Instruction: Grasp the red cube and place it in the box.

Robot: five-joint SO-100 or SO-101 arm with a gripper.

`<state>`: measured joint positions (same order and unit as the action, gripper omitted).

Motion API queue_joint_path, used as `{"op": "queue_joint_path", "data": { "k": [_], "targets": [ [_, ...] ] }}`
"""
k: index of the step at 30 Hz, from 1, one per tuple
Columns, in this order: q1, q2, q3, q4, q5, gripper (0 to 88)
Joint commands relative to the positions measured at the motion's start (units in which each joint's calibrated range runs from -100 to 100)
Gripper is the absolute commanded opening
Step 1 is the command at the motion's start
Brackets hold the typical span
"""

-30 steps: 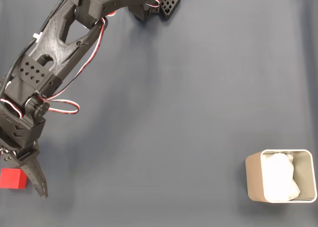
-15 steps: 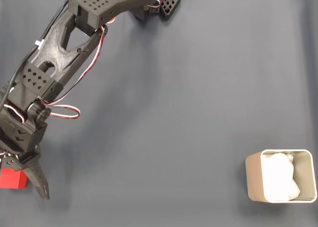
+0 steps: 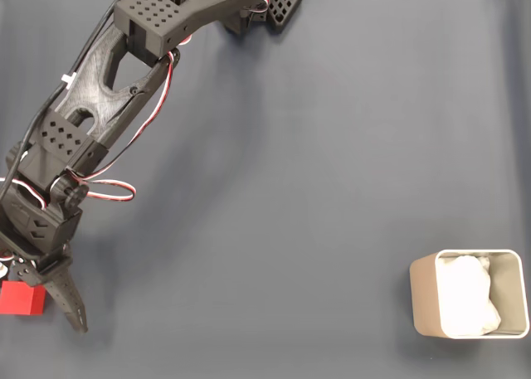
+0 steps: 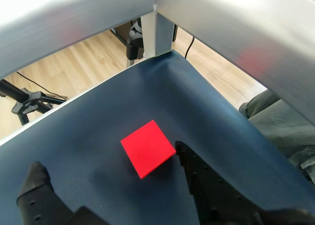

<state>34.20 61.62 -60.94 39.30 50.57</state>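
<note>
The red cube lies on the dark mat at the far lower left of the fixed view, close to the left edge. My gripper stands open around it, with one black finger just right of the cube. In the wrist view the red cube sits between the fingers of the gripper, close against the right finger and apart from the left one. The beige box, lined with white paper, stands at the lower right, far from the gripper.
The arm stretches from its base at the top down to the lower left. A dark mat covers the table. In the wrist view a metal frame post stands at the mat's corner beyond the cube.
The arm has shifted slightly, with the gripper settling a little lower and further around the cube. The cube and the box have not moved.
</note>
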Motion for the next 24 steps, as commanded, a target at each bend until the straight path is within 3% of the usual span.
{"op": "queue_joint_path", "data": {
  "k": [1,24],
  "targets": [
    [-0.5,-0.7,-3.3,-0.9,-0.7,55.3],
    [-2.8,-2.1,-1.7,-0.5,-1.7,55.4]
  ]
}}
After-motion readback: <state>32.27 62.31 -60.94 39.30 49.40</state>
